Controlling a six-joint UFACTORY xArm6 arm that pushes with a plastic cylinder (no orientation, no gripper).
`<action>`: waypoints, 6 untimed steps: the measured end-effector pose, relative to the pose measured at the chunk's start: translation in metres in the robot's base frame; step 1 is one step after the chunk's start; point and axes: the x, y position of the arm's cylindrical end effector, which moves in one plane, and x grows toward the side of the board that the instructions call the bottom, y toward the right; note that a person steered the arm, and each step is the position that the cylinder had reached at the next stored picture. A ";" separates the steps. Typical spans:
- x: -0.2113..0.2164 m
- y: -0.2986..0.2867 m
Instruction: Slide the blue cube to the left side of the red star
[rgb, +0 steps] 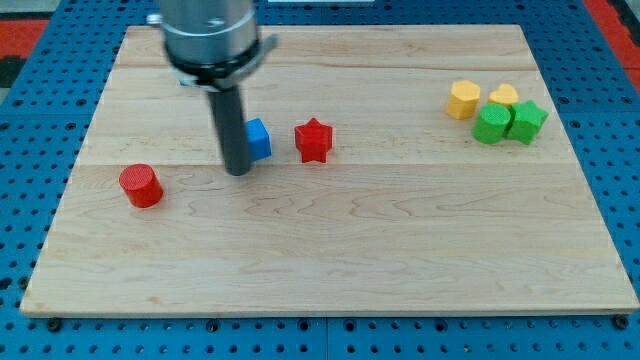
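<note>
The blue cube (259, 138) lies on the wooden board (330, 250), left of centre. The red star (313, 141) lies just to its right, a small gap between them. My rod comes down from the view's top and its tip (238, 171) rests on the board at the blue cube's left, touching or nearly touching it. The rod hides the cube's left part.
A red cylinder (141, 185) lies at the view's left. At the upper right sit a yellow block (463, 100), a second yellow block (503, 95) and two green blocks (492, 124) (527, 121) in a tight cluster. Blue pegboard surrounds the board.
</note>
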 end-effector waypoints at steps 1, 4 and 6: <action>-0.017 -0.052; -0.035 0.013; -0.036 0.055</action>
